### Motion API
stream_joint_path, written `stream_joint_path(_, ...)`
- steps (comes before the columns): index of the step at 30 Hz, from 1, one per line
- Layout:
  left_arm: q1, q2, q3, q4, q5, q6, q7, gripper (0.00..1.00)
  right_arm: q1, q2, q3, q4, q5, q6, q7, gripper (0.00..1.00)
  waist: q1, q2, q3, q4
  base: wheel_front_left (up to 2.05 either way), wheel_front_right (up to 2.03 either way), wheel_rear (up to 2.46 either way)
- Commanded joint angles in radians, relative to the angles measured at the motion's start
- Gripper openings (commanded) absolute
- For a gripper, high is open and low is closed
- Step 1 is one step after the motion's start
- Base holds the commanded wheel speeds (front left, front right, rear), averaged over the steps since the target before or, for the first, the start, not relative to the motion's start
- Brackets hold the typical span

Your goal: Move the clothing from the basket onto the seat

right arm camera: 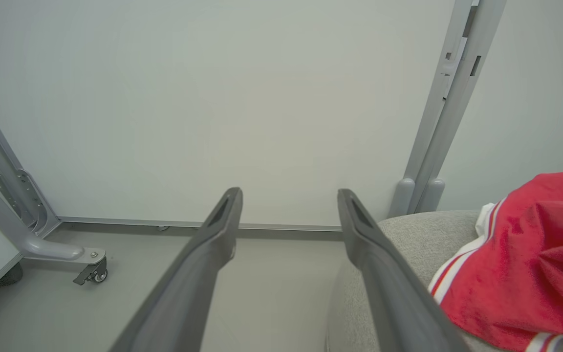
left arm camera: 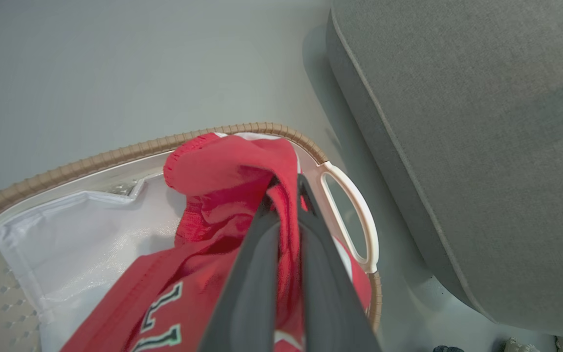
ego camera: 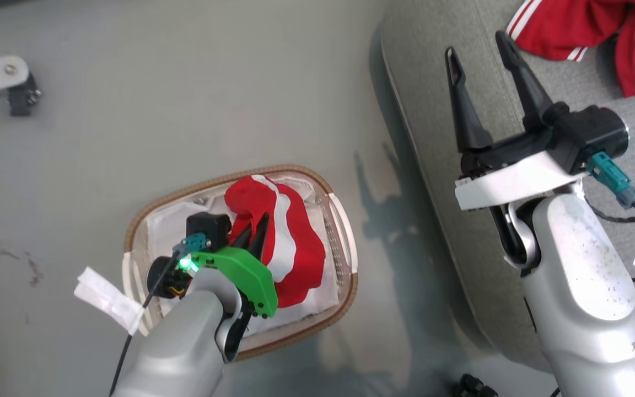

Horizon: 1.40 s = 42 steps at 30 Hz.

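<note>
Test lab: white partition [right arm camera: 213, 98] on castors [right arm camera: 97, 276], bare grey floor [ego camera: 185, 110].

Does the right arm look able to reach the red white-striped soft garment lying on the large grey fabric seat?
Probably yes: the right arm's jaws stand open and empty over the seat, with nothing between them and the garment.

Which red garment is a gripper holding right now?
The red garment in the basket: the left gripper is shut on its fold. The other garment lies loose on the seat, untouched by the open right gripper.

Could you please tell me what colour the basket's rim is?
The basket's rim is brown and woven-looking; the left wrist view shows it best.
</note>
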Motion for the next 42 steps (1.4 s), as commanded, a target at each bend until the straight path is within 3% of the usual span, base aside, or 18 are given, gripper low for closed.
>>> stream_joint_path(1, 0.043, 0.006, 0.029, -0.030, 0.031, 0.003, 0.000, 0.00, 0.028, -0.004, -0.006, 0.009, -0.004, -0.001, -0.002, 1.00, 0.0000, 0.0000, -0.086, 0.049, 0.00, 0.00, 0.00)
stream_joint_path(17, 0.240, -0.002, 0.323, -0.407, 0.279, -0.005, 0.000, 0.00, 0.169, -0.004, -0.024, 0.058, -0.029, -0.001, -0.002, 1.00, 0.0000, 0.0000, -0.286, 0.103, 0.00, 0.00, 0.00)
stream_joint_path(35, 0.237, -0.004, 0.425, -0.808, 0.354, -0.009, 0.000, 0.00, 0.277, -0.004, -0.002, 0.112, -0.042, -0.001, -0.002, 1.00, 0.0000, 0.0000, -0.393, 0.129, 0.00, 0.00, 0.00)
stream_joint_path(42, 0.271, -0.004, 0.427, -0.867, 0.357, -0.009, 0.000, 0.00, 0.311, -0.004, 0.083, 0.142, -0.065, -0.001, -0.002, 1.00, 0.0000, 0.0000, -0.420, 0.139, 0.00, 0.00, 0.00)
